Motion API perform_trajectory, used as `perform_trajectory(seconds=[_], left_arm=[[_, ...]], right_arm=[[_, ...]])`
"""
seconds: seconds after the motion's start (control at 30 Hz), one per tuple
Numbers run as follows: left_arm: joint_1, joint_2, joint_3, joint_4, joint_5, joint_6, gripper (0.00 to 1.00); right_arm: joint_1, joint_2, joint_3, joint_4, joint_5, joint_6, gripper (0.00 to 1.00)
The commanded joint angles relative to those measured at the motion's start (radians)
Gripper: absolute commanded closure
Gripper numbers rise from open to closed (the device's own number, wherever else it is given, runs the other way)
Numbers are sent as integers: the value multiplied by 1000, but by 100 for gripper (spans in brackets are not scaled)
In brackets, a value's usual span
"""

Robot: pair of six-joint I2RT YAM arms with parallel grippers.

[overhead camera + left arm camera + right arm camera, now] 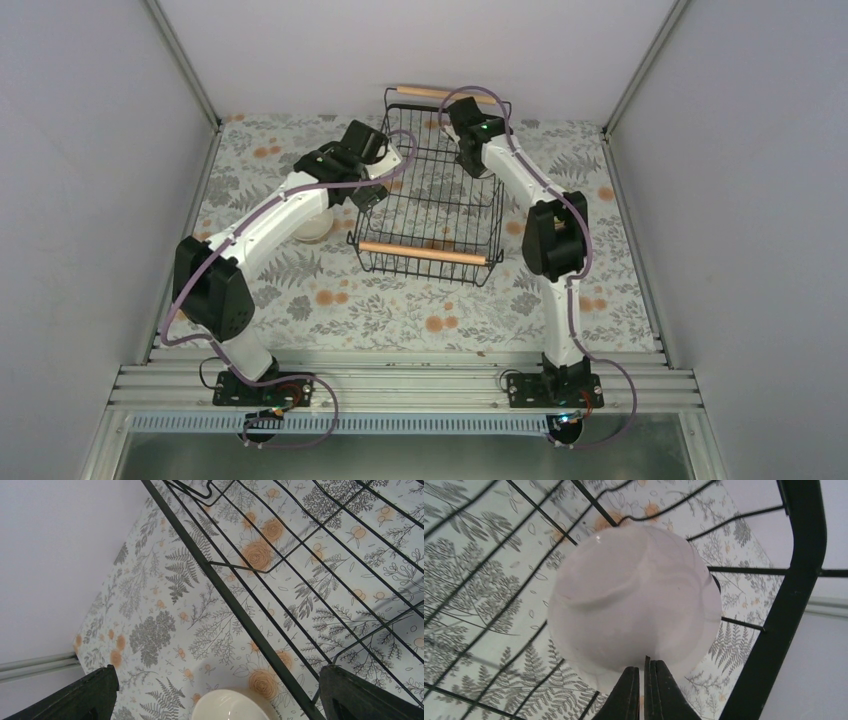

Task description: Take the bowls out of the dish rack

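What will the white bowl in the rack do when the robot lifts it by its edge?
The white bowl looks stiff and smooth, so it probably keeps its shape but could slip. The right gripper pinches only its rim, so it may swing or tilt. It might bump the dish rack wires.

Left gripper (220,692) wide (right gripper (644,690) pinched)

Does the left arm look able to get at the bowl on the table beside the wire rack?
Probably yes. The left claw is open high up and to one side of that bowl, which sits outside the dish rack, with nothing between them; only the rack's rim runs close beside.
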Motion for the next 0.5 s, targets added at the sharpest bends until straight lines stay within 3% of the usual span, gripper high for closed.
perform_trajectory(seconds=[0.0,0.33,0.47], left_arm=[[-6,7,3,10,-7,-20,0],[-6,-2,-8,12,-11,-21,0],[-6,-9,-12,15,-15,-18,0]], right_arm=[[24,21,43,6,-16,-3,96],[26,11,31,24,82,-3,96],[27,-48,-45,22,96,5,96]])
